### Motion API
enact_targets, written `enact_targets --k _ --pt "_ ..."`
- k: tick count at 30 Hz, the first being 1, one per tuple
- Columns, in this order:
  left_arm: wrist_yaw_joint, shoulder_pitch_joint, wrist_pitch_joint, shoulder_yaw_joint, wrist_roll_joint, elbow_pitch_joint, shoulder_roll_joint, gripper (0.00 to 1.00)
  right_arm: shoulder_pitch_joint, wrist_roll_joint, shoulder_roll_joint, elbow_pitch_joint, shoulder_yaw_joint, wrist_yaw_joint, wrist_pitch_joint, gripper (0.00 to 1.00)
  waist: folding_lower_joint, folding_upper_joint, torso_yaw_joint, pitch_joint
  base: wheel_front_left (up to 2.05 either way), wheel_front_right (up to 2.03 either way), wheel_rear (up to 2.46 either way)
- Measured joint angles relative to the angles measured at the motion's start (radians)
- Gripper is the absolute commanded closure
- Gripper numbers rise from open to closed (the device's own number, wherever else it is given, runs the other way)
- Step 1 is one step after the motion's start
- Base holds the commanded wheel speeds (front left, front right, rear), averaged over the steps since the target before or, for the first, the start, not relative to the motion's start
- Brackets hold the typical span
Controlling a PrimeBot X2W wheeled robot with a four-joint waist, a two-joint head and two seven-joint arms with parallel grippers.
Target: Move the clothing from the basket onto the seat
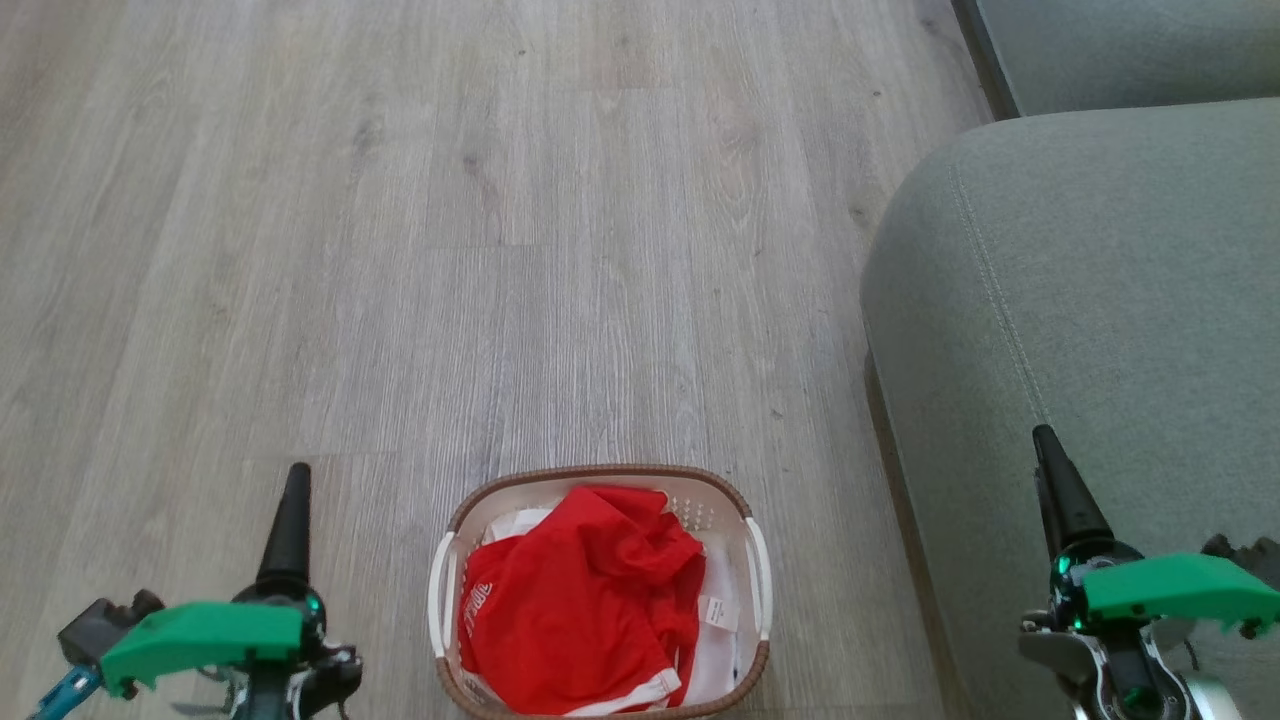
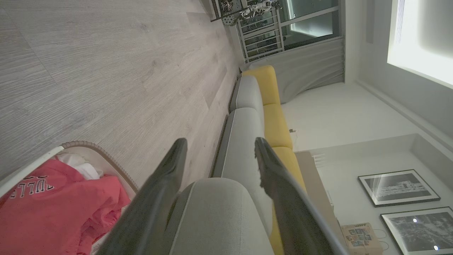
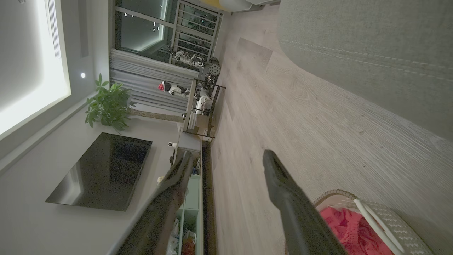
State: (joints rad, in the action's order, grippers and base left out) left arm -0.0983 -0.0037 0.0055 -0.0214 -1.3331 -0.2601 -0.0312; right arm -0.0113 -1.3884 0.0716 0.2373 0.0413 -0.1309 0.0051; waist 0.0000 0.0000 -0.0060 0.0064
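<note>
The red clothing point(image 1: 585, 610) with white trim and lettering lies crumpled inside the small white basket point(image 1: 757, 575), whose brown rim stands on the floor at the bottom middle. The same clothing point(image 2: 53, 209) shows low left in the left wrist view, and a corner of the basket point(image 3: 382, 221) low right in the right wrist view. The grey-green seat point(image 1: 1100, 330) fills the right side. My left gripper point(image 2: 216, 145) hangs open left of the basket, holding nothing. My right gripper point(image 3: 226, 157) is open above the seat's near edge, also with nothing in it.
Pale wood-look floor point(image 1: 450, 250) stretches ahead and to the left. A second sofa cushion point(image 1: 1130, 45) lies beyond the seat. Yellow back cushions point(image 2: 274, 120) run along the sofa. A dark television point(image 3: 102, 170) and a potted plant point(image 3: 108, 104) stand by the far wall.
</note>
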Motion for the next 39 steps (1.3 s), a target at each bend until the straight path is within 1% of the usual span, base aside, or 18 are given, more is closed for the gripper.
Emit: enact_targets --k 6,10,19,27,39 --pt "0.020 0.000 -0.017 0.020 0.116 0.011 0.000 0.00 0.000 0.095 0.013 -0.024 -0.010 0.000 -0.015 0.00 0.0000 0.0000 -0.001 0.001 0.00 0.00 0.00" --pt "0.039 0.000 -0.030 0.040 0.191 0.015 0.000 0.00 0.000 0.190 0.032 -0.030 -0.024 0.000 -0.024 0.00 0.0000 0.0000 -0.001 0.001 0.00 0.00 0.00" --pt "0.074 -0.010 -0.057 0.069 0.359 0.018 -0.001 0.00 -0.001 0.342 0.035 -0.045 -0.048 0.000 -0.051 0.00 0.0000 0.0000 -0.002 0.002 0.00 0.00 0.00" --pt "0.090 -0.012 -0.074 0.083 0.440 0.022 -0.001 0.00 -0.007 0.436 0.056 -0.050 -0.066 0.000 -0.073 0.00 0.0000 0.0000 -0.002 0.002 0.00 0.00 0.00" --pt "0.109 -0.013 -0.112 0.111 0.576 0.032 -0.001 0.00 -0.020 0.575 0.067 -0.076 -0.090 0.000 -0.104 0.00 0.0000 0.0000 -0.003 0.005 0.00 0.00 0.00"
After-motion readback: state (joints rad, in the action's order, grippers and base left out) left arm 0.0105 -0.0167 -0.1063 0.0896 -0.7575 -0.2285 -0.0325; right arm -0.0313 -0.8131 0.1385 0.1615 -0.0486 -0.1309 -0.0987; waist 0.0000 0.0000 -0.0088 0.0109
